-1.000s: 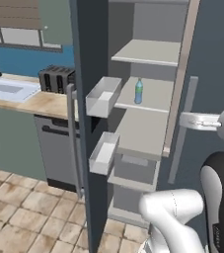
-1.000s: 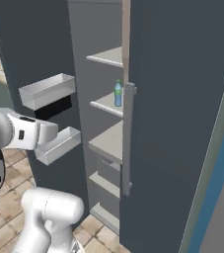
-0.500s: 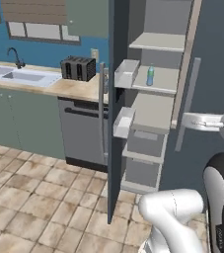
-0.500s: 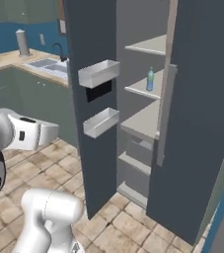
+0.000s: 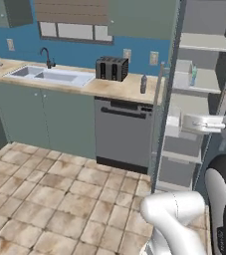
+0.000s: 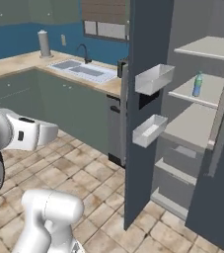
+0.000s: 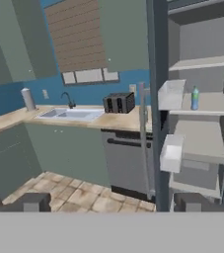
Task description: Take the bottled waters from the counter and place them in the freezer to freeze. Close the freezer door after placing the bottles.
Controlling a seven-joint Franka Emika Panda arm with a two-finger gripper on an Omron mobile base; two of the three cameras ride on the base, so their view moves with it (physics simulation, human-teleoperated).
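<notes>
A clear blue bottle with a green cap stands upright on a pale shelf inside the freezer; it also shows in the hand view as the blue bottle. The smoky grey bottle stands on the beige counter, just left of the freezer door. That door stands wide open, with its white bins facing the shelves. My gripper is open and holds nothing. Its dark fingertips are spread wide, well back from both the counter and the freezer.
A black toaster and a sink with a dark tap sit on the counter. A grey dishwasher front is below. A paper-towel roll stands at the far end. Tiled floor lies open in front of the cabinets.
The base has turned and driven, so both base views have shifted. The freezer now sits to the right and the counter with the sink has come into view. The gripper stays open.
</notes>
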